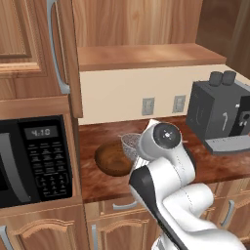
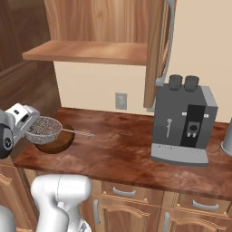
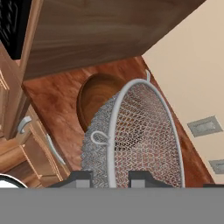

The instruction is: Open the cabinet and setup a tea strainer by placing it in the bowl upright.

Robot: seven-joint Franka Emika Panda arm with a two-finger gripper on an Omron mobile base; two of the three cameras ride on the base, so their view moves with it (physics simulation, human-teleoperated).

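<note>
The cabinet [image 1: 146, 56] stands open, one door swung out at the left [image 1: 63, 53] and the other showing edge-on [image 2: 156, 54]. On the counter lies the dark-brown wooden bowl [image 1: 113, 158] [image 2: 58, 143] [image 3: 98, 94]. The silvery mesh tea strainer [image 2: 44, 127] [image 3: 140, 135] [image 1: 129, 141] hangs just over the bowl with its mouth roughly upward and its wire handle pointing right. My gripper [image 3: 110, 180] [image 2: 30, 123] is shut on the strainer's rim, one finger on each side of the mesh wall. In the left base view the arm's wrist hides the fingers.
A black microwave [image 1: 34, 161] is built in left of the bowl. A grey coffee machine [image 2: 183, 122] [image 1: 219, 114] stands on the counter to the right. Wall outlets [image 1: 148, 106] sit behind the bowl. Base cabinet drawers [image 2: 122, 192] run below the counter edge.
</note>
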